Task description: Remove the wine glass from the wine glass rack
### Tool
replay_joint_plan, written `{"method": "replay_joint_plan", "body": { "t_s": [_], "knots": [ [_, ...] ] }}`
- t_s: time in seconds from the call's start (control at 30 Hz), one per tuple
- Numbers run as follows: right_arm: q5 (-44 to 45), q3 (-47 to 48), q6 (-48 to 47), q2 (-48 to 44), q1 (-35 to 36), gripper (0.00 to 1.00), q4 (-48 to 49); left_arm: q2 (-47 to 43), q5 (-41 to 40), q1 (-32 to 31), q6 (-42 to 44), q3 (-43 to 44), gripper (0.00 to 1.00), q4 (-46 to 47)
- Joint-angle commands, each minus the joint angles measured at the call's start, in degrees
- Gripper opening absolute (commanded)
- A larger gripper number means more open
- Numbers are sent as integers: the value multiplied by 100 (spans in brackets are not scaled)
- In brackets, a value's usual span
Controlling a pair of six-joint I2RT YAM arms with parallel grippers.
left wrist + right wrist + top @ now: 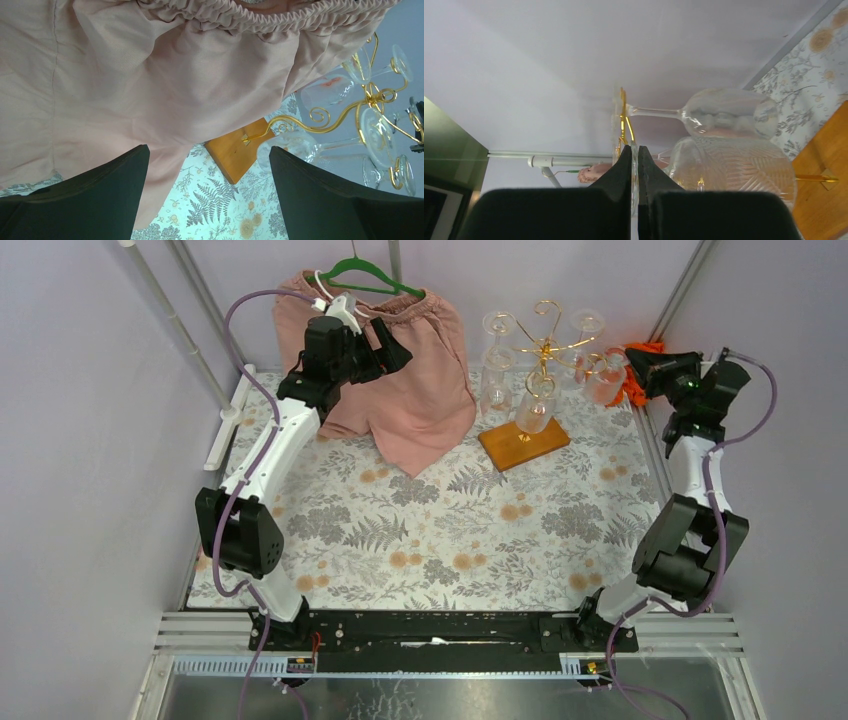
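The right gripper (634,156) is closed to a very narrow gap. In its wrist view a thin piece of clear glass sits between the two black fingers, most likely the foot of the wine glass (734,172). The cut-pattern bowl of this glass lies just beside the fingers, on its side in this view. Directly above the fingertips runs the gold wire of the rack (624,120), so I judge that the glass is gripped but not yet free and hangs on a right-hand arm of the rack.

The step in hand is therefore the lifting-off. The next move calls for sliding the foot of the glass out of the curled wire, slowly and along the opening, because the other glasses (497,360) hang close and the wire can catch. The rack stands on its wooden base (523,443) at the back of the table.

The left gripper (209,200) is spread wide and holds nothing. It points at pink shorts (420,390) on a green hanger (370,280), well apart from the rack.

A cloth (450,530) with ferns and orange flowers covers the table. The walls (90,440) are pale lilac, with metal poles (175,330) in the corners.
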Motion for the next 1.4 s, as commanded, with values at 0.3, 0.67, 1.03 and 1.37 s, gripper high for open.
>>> {"method": "replay_joint_plan", "body": {
  "t_s": [0.3,0.67,1.03,1.37],
  "knots": [
    [-127,-53,-309,-1764,-621,0,-341,-64,-82,20,3,-108,99,169],
    [-880,674,769,-2522,-586,0,366,-750,618,-194,-99,-222,91,341],
    [-1197,1498,1724,-1797,1307,0,1917,-1809,3963,-209,-1577,-2178,79,4701],
    [-903,1254,2320,-1239,2726,0,3591,-1172,4821,-102,-4435,-3015,46,9479]
  ]
}}
